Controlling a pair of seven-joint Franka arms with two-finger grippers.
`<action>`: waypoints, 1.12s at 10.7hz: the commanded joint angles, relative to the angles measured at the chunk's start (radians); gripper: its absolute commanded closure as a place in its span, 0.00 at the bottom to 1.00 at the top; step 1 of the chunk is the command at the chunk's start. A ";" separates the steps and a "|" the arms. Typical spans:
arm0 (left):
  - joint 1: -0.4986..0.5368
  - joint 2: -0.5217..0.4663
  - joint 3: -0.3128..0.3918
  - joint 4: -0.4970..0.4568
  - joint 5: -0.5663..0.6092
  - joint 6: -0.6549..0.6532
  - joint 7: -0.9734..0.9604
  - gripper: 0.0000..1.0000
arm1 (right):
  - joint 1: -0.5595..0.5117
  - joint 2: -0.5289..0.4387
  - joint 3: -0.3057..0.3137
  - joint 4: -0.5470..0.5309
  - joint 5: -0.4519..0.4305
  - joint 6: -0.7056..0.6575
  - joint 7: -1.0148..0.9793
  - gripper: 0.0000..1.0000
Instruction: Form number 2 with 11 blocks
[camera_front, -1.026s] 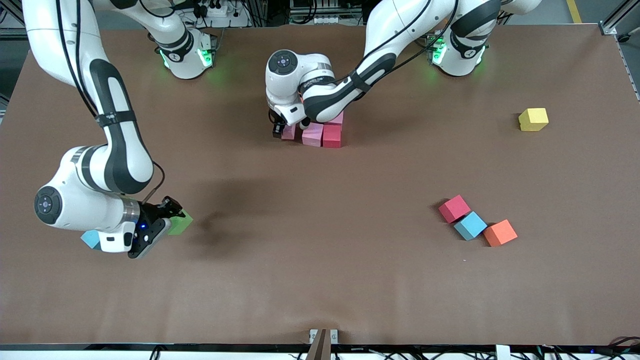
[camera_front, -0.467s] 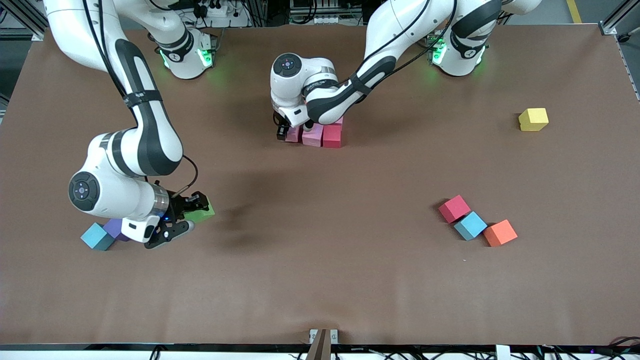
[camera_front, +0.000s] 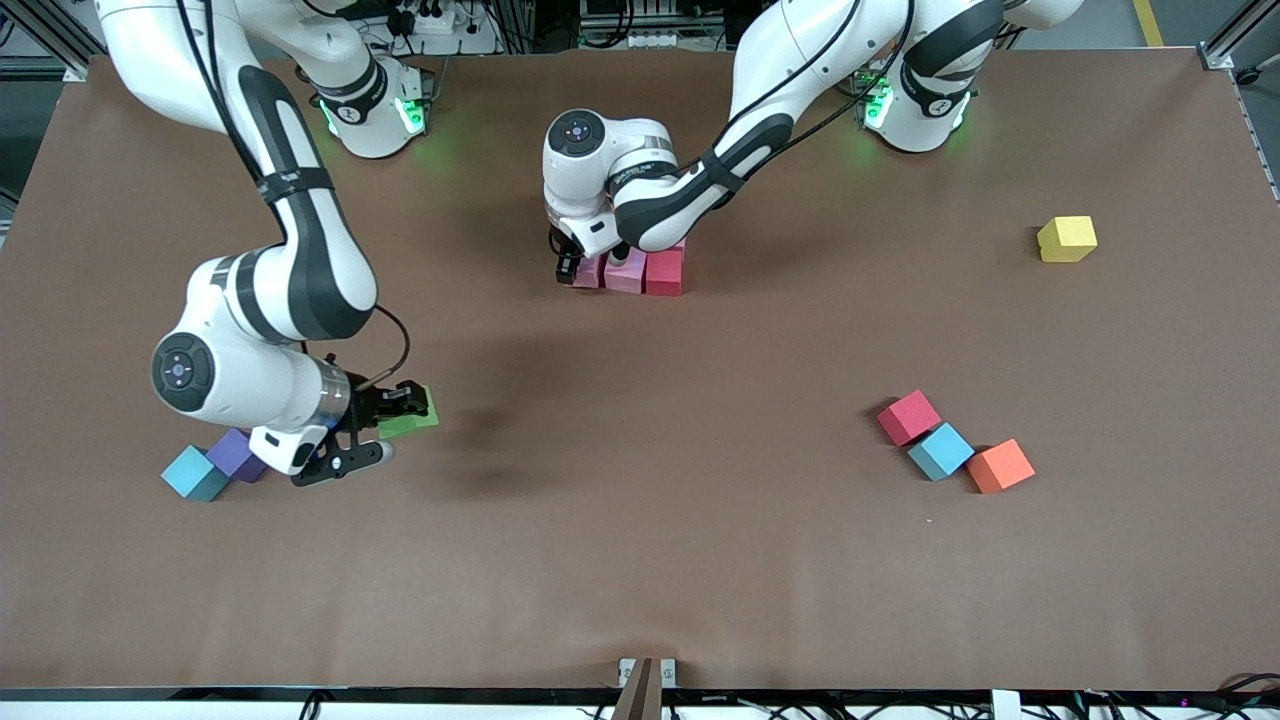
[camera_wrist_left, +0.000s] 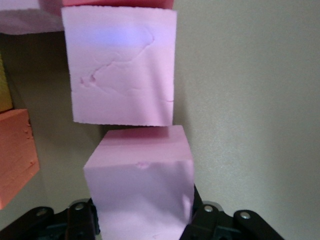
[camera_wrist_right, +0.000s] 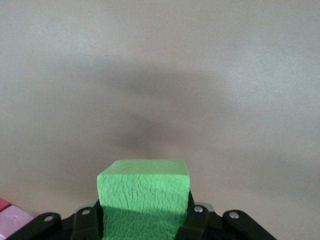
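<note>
Front view, yellow block (camera_front: 1067, 239) alone, red (camera_front: 908, 417), orange (camera_front: 1000, 466) clustered

The left pincer (camera_wrist_left: 142, 222) grips a pink block (camera_wrist_left: 140, 192) beside another pink block (camera_wrist_left: 120, 65).

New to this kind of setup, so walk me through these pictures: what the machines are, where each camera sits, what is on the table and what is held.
Two white robot arms stand at a brown table. One picture looks down from across the table; the other two come from cameras on each arm's wrist.

The right tool is up over the table, shut on a green block. The left tool holds a pink block at a small cluster of pink and red blocks.

Loose on the table: a yellow block; red, light blue and orange blocks together; and a blue and a purple block.
</note>
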 joint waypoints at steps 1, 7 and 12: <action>-0.005 -0.007 0.004 -0.015 0.057 0.026 -0.158 0.82 | 0.040 -0.042 -0.007 -0.037 0.005 0.013 0.088 0.93; -0.005 -0.001 0.004 -0.036 0.057 0.026 -0.176 0.78 | 0.107 -0.113 -0.007 -0.198 0.006 0.176 0.192 0.93; -0.004 -0.001 0.009 -0.036 0.059 0.026 -0.176 0.77 | 0.217 -0.168 -0.009 -0.359 0.005 0.360 0.329 0.94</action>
